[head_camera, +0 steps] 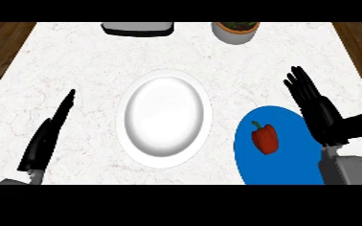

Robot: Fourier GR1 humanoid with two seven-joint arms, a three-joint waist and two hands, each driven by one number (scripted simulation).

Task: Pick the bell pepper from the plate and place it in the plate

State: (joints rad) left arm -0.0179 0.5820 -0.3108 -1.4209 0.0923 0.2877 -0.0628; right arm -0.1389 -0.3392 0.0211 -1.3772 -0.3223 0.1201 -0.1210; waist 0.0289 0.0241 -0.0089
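Pepper [265,138] lies on blue plate [286,167]; right hand [320,110] beside it, fingers straight, released. Left hand [47,140] released. White plate [164,117] between.

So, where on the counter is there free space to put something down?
Bare marble counter lies between the left hand and the round white plate, and behind that plate up to the grey appliance and grey plant pot. It is crowded at the right: the blue plate with the red bell pepper sits beside the right hand.
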